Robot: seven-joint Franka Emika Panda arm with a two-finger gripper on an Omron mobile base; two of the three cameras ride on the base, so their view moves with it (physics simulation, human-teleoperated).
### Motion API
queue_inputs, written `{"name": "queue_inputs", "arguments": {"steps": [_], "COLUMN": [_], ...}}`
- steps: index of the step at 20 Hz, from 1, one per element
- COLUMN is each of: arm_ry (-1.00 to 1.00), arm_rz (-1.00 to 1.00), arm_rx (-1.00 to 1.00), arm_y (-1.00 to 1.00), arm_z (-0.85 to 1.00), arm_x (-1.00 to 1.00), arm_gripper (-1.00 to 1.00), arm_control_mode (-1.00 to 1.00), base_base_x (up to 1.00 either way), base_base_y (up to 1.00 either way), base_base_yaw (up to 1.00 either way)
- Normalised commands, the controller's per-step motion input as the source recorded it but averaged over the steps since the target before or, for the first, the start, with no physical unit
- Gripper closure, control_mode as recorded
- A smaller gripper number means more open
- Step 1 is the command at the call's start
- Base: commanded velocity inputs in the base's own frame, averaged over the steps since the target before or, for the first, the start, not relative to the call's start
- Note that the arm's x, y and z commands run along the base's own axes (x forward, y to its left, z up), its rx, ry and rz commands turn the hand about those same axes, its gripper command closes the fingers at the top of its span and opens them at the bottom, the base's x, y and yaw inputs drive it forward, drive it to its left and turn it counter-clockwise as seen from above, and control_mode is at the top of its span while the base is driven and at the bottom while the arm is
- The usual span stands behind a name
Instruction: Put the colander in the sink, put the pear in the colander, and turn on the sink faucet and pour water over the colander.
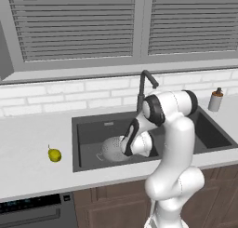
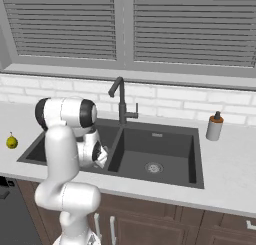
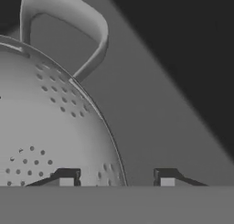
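From the left base view, at about nine o'clock, you have the pear (image 1: 55,154) sitting on the pale counter (image 1: 28,148), well apart from the sink (image 1: 88,124). Moving right, the colander (image 1: 113,149) rests on the floor of the left basin, and the gripper (image 1: 126,147) sits low against its right side, with the sink faucet (image 1: 144,85) rising behind at twelve o'clock and a small orange-topped bottle (image 1: 215,99) at two o'clock. In the hand view the two fingertips (image 3: 66,178) stand apart with the colander's rim (image 3: 109,141) running between them; they look parted, not pinching, so you appear to hold nothing. The risk, as I judge it: if you lift away at an angle, a fingertip could catch that rim or the loop handle (image 3: 87,31) and tip or drag the colander — leaving it badly placed for the pear. The arm's elbow also hangs near the faucet. The left base view gives you the colander in the basin, while the right base view has the arm across that spot and instead gives you the right basin's drain (image 2: 153,167) — and the hand view alone gives the rim between the tips.
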Motion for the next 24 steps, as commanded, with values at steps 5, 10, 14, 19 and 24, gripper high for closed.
{"name": "queue_inputs", "arguments": {"steps": [5,10,14,19,24], "arm_ry": [0.00,0.00,0.03,0.08,0.17], "arm_rz": [0.00,0.00,0.02,0.11,0.17], "arm_rx": [0.00,0.00,0.00,-0.01,-0.13], "arm_y": [0.01,0.01,0.01,0.23,0.47], "arm_z": [0.65,0.87,0.98,1.00,0.98], "arm_x": [0.00,0.00,-0.09,-0.13,-0.30], "arm_gripper": [-1.00,-1.00,-1.00,-1.00,-1.00], "arm_control_mode": [-1.00,-1.00,-1.00,-1.00,-1.00], "base_base_x": [0.00,0.00,0.00,0.00,0.00], "base_base_y": [0.00,0.00,0.00,0.00,0.00], "base_base_yaw": [0.00,0.00,0.00,0.00,0.00]}}
